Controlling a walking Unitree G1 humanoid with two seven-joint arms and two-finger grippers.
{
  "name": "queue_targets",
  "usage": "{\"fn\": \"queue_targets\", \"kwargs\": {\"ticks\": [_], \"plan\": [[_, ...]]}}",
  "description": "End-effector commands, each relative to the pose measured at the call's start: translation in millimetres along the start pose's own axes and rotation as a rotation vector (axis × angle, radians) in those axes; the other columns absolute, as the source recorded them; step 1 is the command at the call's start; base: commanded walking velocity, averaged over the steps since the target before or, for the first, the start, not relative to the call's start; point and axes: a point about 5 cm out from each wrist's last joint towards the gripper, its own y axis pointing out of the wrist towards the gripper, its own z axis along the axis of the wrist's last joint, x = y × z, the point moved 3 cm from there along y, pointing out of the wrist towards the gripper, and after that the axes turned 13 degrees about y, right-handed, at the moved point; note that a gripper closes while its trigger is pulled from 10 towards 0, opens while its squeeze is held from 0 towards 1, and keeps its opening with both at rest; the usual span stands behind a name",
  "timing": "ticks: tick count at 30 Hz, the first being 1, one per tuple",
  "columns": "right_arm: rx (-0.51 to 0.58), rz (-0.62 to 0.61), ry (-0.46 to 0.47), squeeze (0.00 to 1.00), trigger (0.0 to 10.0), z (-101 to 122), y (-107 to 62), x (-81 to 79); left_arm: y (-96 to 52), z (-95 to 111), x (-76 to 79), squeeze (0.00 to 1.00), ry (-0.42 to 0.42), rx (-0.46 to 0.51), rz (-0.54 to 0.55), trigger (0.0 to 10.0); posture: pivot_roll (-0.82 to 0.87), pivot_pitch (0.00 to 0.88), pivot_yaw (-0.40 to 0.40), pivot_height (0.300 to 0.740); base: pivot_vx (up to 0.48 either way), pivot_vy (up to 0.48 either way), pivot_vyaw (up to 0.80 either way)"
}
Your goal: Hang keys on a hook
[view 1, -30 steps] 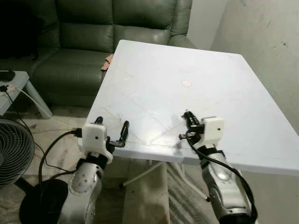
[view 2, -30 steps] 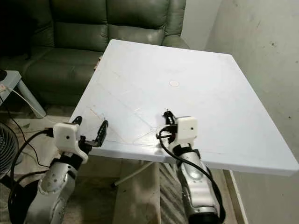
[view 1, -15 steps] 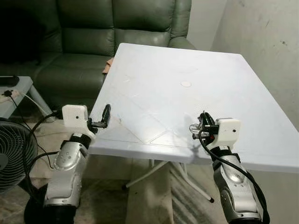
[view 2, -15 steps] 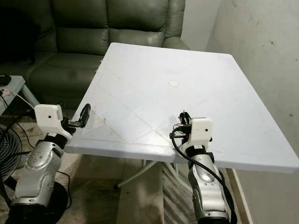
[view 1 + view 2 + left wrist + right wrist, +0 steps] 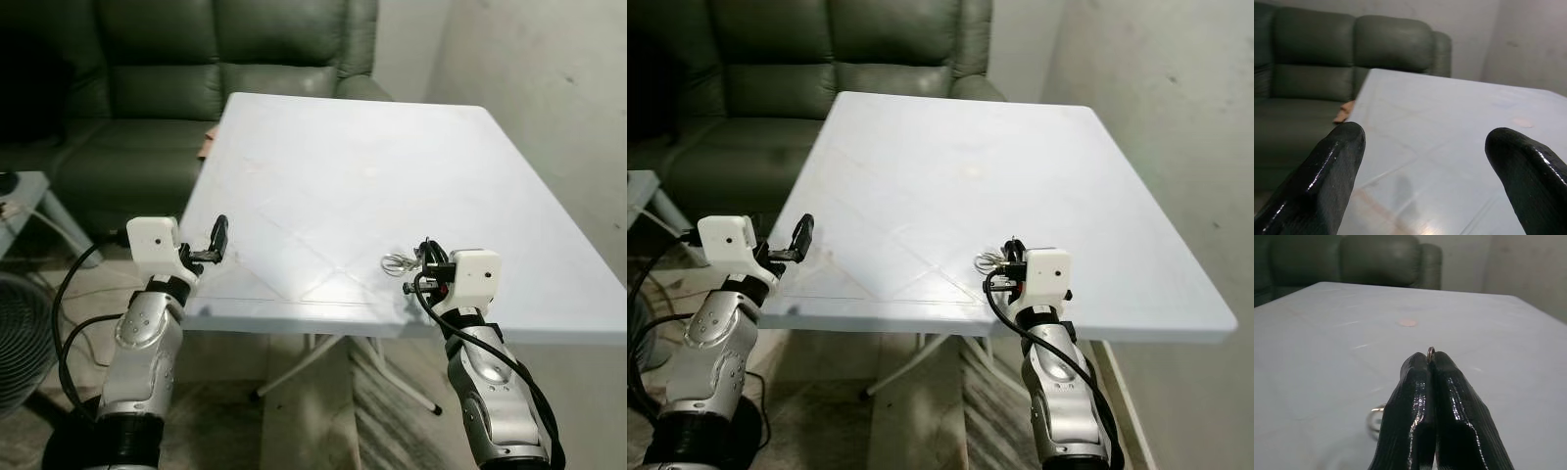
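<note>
1 key ring (image 5: 1430,352), pinched by right gripper (image 5: 1429,363)

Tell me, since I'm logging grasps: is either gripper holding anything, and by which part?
The right gripper is shut on the keys, pinching a small metal ring at its fingertips; the rest lies on the table beside it. The left gripper is open and holds nothing.

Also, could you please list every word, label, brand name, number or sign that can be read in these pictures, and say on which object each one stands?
None: no readable text in any view.
White table: only scratches and a small round mark, no print.
Left gripper, right gripper and their white camera housings: no legible marking.
Keys pinched by the right gripper: too small to show any engraving.
Green sofa and wall: no labels or signs.
</note>
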Motion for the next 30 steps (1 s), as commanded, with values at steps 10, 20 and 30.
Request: {"fn": "queue_targets", "kwargs": {"ticks": [10,20,30], "plan": [[-0.004,0.003,-0.011,0.0,10.0,0,5.4,-1.8,5.8,4,-6.7,0.0,-0.008,0.025,0.016,10.0,0.01,0.0,-0.008,0.74,0.0,0.0,-0.76],[-0.008,0.016,-0.013,0.0,10.0,0,8.2,-3.4,7.0,6,-11.5,0.0,0.006,0.035,0.034,10.0,0.02,0.0,-0.013,0.74,0.0,0.185,-0.76],[-0.015,0.024,-0.023,0.0,10.0,-2,7.9,-2.9,6.5,5,-14.0,0.0,0.016,0.035,0.038,10.0,0.02,0.0,-0.017,0.74,0.0,0.0,-0.76]]}}
